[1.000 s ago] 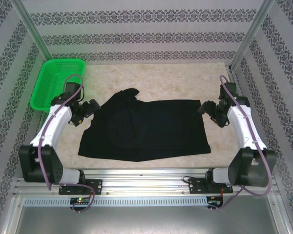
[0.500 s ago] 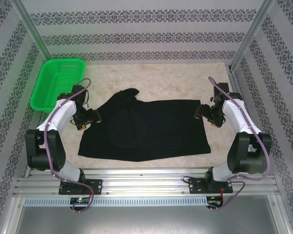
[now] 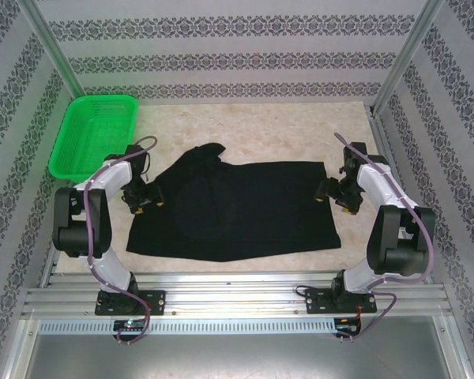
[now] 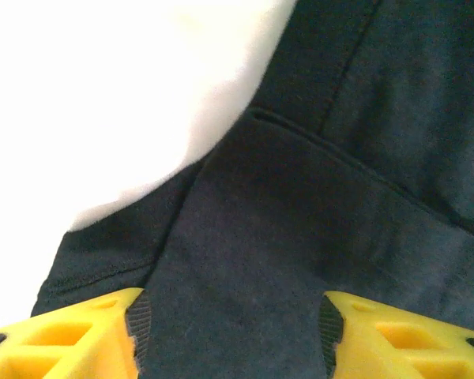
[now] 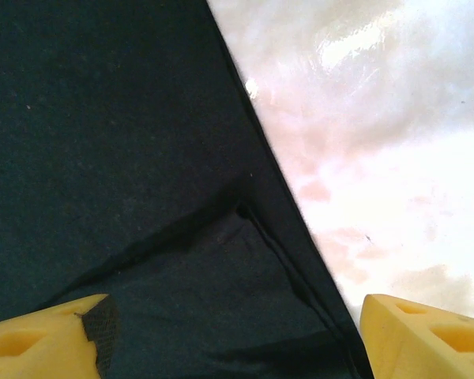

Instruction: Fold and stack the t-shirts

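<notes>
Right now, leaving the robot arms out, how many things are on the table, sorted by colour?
Black t-shirt: 1
Green basket: 1
Total: 2

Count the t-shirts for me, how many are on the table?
1. The black t-shirt lies spread out in the middle of the table, right of the green basket. Its fabric overlaps in places, so another underneath could be hidden.
</notes>
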